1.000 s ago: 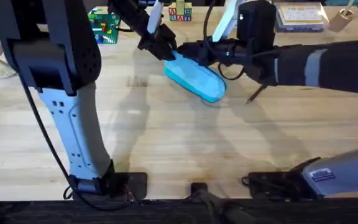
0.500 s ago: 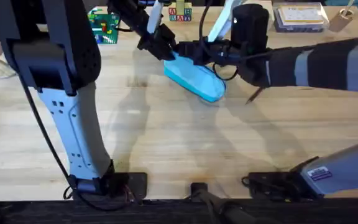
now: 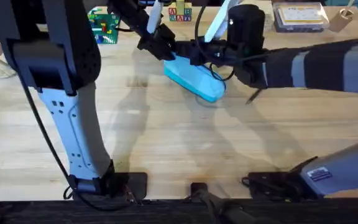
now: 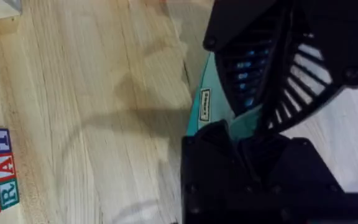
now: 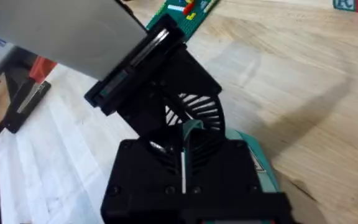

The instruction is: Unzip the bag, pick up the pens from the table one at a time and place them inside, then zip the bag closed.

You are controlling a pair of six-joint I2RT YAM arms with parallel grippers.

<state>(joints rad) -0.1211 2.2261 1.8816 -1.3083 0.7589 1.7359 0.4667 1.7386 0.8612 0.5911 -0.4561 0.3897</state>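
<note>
Toward the counter's (image 3: 166,143) far middle lies the bag (image 3: 194,79), both arms meeting at its far-left end. The left gripper (image 3: 163,51) appears pinched on that end, likely anchoring it; the right gripper (image 3: 194,53), reaching across low and level, probably works the zipper, though I cannot tell its state.

Left arm (image 3: 48,56): black matte upper housing, broad and blocky; lower link white-grey, with a row of small dark holes and a thin black cable running along it down to a black base bracket (image 3: 114,183) at the near edge of the worktop (image 3: 166,143). Right arm (image 3: 316,65): long link banded black and grey, black cylindrical motor housing, loose black cable looped beside it; lower link pale grey bearing a small blue-and-white label (image 3: 321,175). End effector bodies: black moulded plastic with curved ribbed grilles (image 4: 297,87).
</note>
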